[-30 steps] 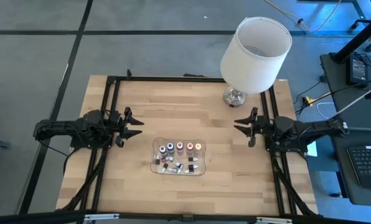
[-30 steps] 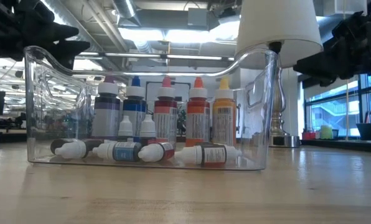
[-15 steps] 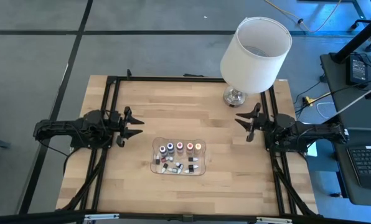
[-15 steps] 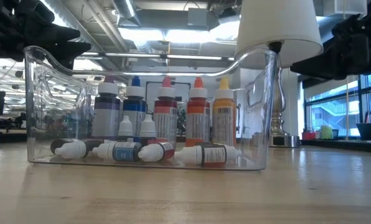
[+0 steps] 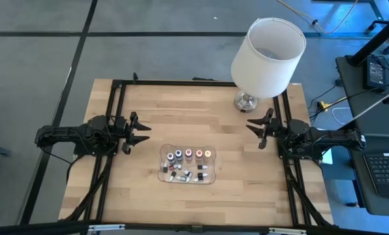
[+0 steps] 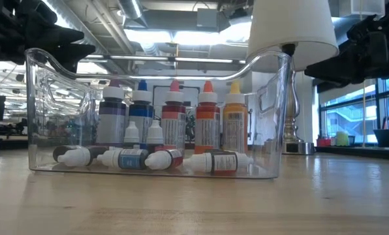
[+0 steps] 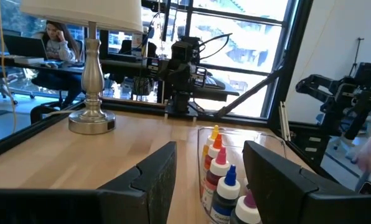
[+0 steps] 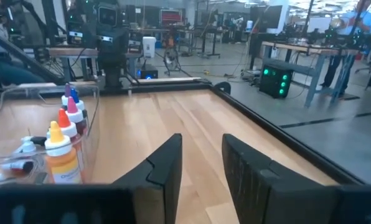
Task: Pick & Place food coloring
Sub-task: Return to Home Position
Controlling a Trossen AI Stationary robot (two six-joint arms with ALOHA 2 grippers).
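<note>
The picking work is looking finished: every one of the food coloring bottles (image 5: 188, 155) that is showing is sitting inside the clear plastic container (image 5: 160, 163) near the middle of the wooden table (image 5: 214, 104), and none is showing on the bare wood in the high view. Judging from this, only parking the arms is left.

In the low view, 5 tall bottles are standing upright in a row along the container's far side, capped purple, blue, pink, orange and yellow. In front of them 2 small white-capped bottles are standing, and several more small ones are lying on their sides on the floor of the container.

The left gripper (image 5: 142, 131) is hanging at the table's left side, well apart from the container, fingers partly open and holding nothing. The right gripper (image 5: 254, 134) is hanging at the right side near the lamp (image 5: 267, 49), fingers likewise parted and empty.
</note>
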